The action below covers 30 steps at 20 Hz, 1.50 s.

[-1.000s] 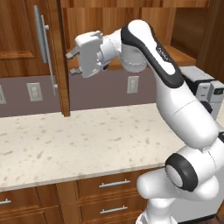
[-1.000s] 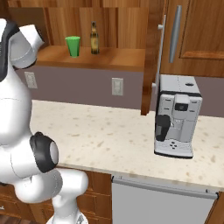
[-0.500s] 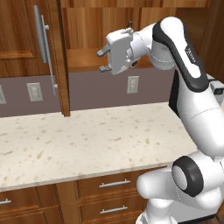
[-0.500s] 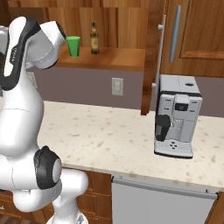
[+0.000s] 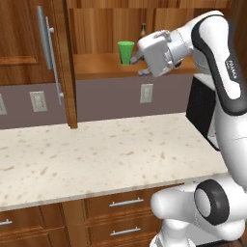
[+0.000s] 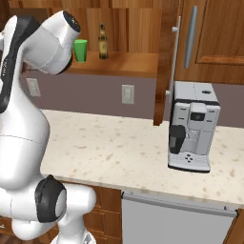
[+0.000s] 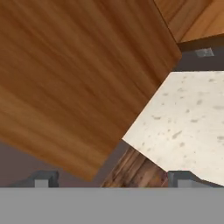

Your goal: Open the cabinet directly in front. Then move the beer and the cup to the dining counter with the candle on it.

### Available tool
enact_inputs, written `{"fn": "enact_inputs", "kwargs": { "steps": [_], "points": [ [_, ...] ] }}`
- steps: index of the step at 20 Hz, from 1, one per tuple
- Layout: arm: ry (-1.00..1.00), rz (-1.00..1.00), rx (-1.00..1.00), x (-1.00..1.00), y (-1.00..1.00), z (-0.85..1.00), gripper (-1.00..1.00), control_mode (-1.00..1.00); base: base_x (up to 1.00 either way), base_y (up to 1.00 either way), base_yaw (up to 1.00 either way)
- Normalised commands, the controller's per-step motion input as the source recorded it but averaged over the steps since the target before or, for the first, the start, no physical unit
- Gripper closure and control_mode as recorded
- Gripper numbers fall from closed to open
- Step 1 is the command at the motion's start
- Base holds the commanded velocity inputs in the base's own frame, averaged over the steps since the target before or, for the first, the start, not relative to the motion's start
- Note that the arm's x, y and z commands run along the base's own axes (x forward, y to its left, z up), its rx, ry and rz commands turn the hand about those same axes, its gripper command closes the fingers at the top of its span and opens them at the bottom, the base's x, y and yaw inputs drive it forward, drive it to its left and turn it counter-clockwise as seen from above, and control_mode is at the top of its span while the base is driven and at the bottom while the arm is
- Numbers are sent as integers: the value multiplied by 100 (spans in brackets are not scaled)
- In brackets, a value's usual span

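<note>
So the big change over the last second is the arm swinging across: the gripper (image 5: 137, 66) was over by the edge of the open left door, and now it's right in front of the cabinet (image 5: 103, 65) shelf, just beside the cup (image 5: 126, 51). Both doors are swung out, the left one with its long bar handle (image 5: 44, 38) and the right one edge-on next to the coffee machine (image 6: 193, 125), so I'd call the opening step done and the pick-up part just getting started. The gripper's jaws are spread wide with nothing in them; in the hand view the two fingertips (image 7: 41, 179) sit far apart at the bottom, and the camera is looking at wood and a slice of speckled countertop (image 7: 192, 118), so it isn't aimed at either object yet. Contents-wise: the open cabinet has the green cup and the beer (image 6: 102, 42) standing upright on its shelf, close together but not touching, the cup on the left and the bottle on the right. From the left side the bottle is mostly hidden behind the hand, with just its neck poking up. My guess is the cup gets grabbed first since it's nearest the fingers, but the hand would need to turn toward it. I can't spot the dining counter or the candle from here, so a drive seems likely.
</note>
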Motion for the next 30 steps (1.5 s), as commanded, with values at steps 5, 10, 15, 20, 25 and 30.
{"fn": "enact_inputs", "kwargs": {
  "steps": [5, 10, 15, 20, 25, 30],
  "points": [
    [-17, -33, -28, -7, -5, 0, -100, -100, 0, 0, 0],
    [-14, -31, -18, -1, -12, 0, -100, -100, 0, 0, 0],
    [-11, -35, -8, 0, -37, 0, -100, -100, 0, 0, 0],
    [-8, -42, 3, 0, -61, 0, -100, -100, 0, 0, 0],
    [-5, -29, 3, -6, -36, 0, -100, -100, 0, 0, 0],
    [0, 0, 0, 13, 0, 0, -100, -100, 0, 0, 0]
  ]
}}
